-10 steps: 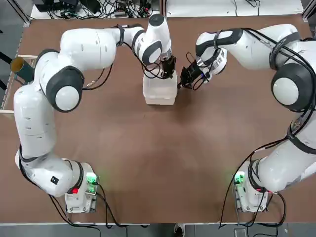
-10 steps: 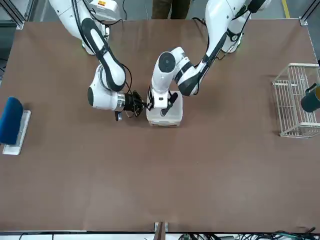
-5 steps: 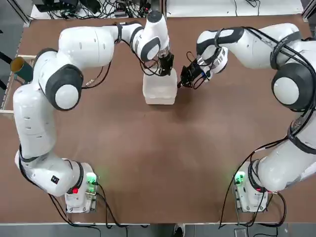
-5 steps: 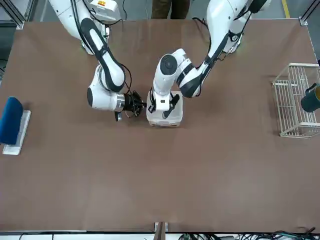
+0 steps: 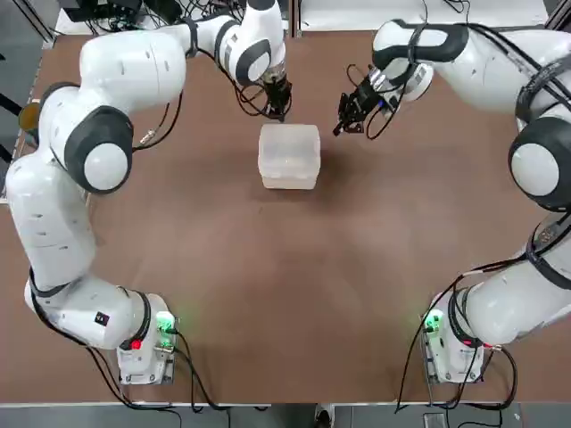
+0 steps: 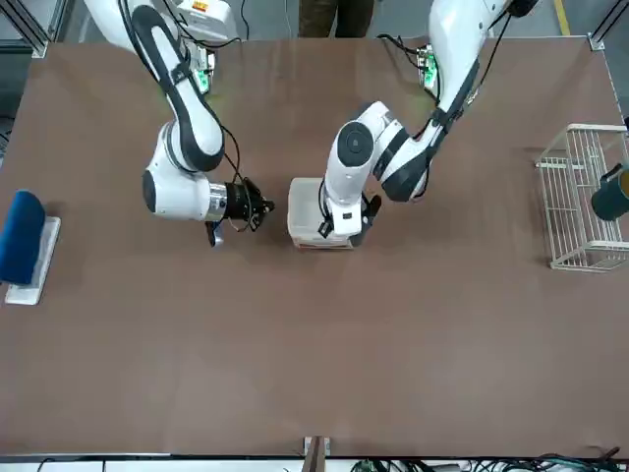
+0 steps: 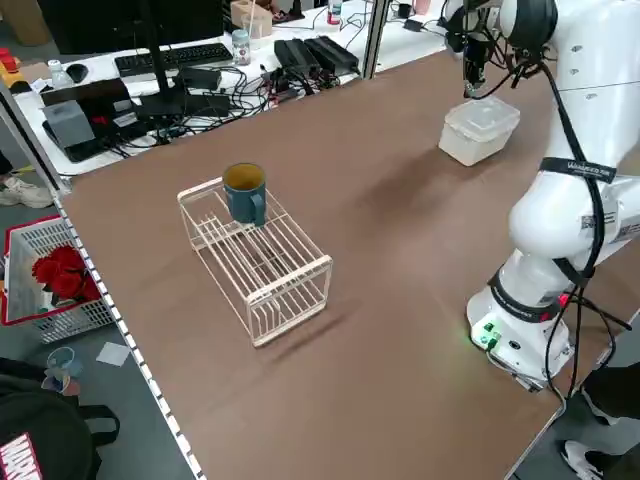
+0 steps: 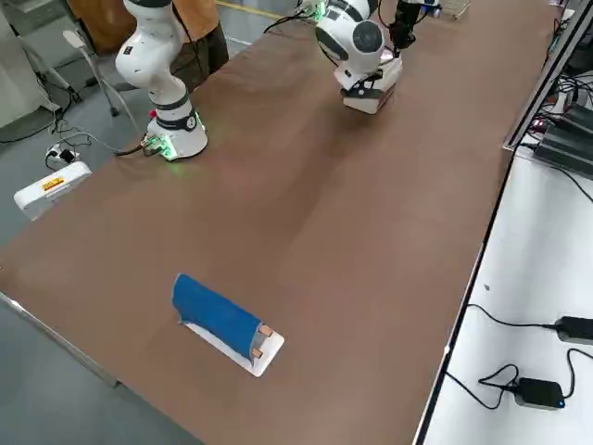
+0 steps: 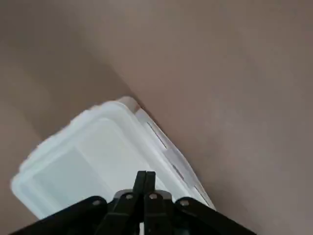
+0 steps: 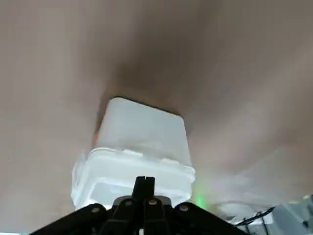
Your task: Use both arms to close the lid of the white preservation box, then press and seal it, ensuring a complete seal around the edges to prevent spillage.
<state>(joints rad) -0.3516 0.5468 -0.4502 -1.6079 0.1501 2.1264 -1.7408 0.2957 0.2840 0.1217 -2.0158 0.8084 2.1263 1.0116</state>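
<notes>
White preservation box (image 5: 289,156) near the middle of the brown counter (image 5: 294,285), toward the far side, lid (image 7: 484,113) down flat on top. Left tool (image 5: 278,105) raised just past the box's far edge, fingers pressed together, gripping nothing, clear of the lid. Right tool (image 5: 345,119) off to the box's right and slightly farther back, apart from it, fingers likewise pinched together and empty. In the left wrist view, box (image 9: 93,152) just beyond the closed fingertips. White wire rack (image 7: 258,258) well off at the left edge of the counter, teal mug (image 7: 245,192) perched on it. Blue object on a white base (image 8: 222,322) far off on the right side.
</notes>
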